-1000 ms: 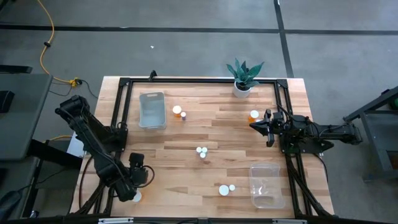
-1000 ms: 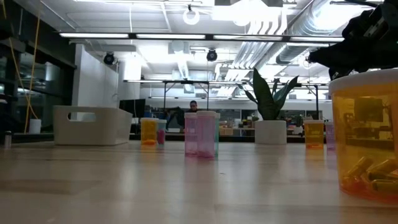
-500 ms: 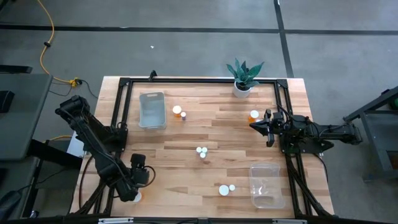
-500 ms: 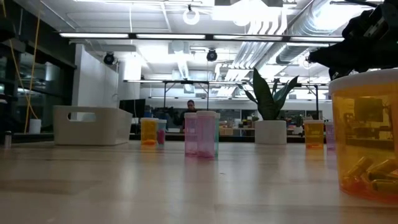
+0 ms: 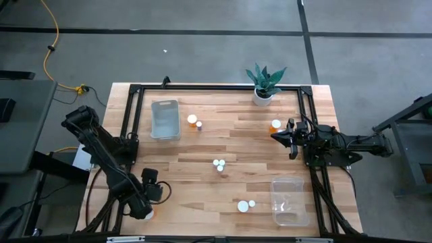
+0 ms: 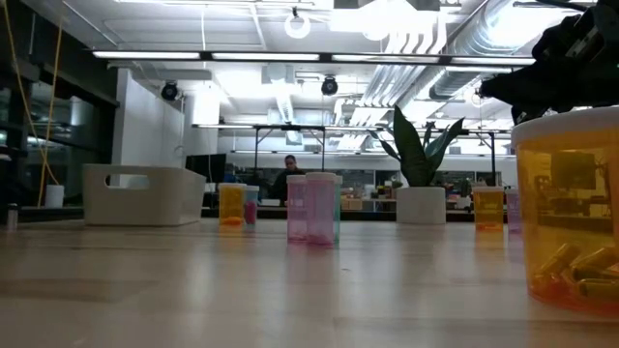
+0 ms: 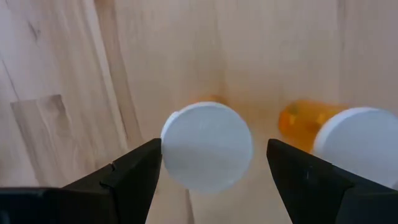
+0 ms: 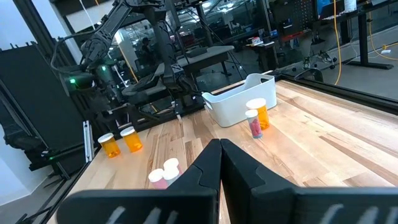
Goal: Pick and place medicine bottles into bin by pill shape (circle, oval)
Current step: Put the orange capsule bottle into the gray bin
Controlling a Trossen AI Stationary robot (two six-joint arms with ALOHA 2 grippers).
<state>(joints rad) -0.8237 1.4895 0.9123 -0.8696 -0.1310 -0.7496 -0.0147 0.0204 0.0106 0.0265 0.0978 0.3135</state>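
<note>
Left hand [image 7: 211, 168] spread (right hand [image 8: 219, 163] closed).

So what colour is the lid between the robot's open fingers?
White, on the medicine bottle; the left wrist view shows it best.

bottle trio [image 5: 219, 164] mid-table, between two bins [image 5: 165, 119]

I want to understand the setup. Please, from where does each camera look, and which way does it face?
High: above the table, facing down; both arms show.
Low: at tabletop height, facing the plant; a dark arm part shows top right.
Left wrist: over a white-capped bottle between the open left claw.
Right wrist: across the table past the shut right claw.
Shared: the white bin.
</note>
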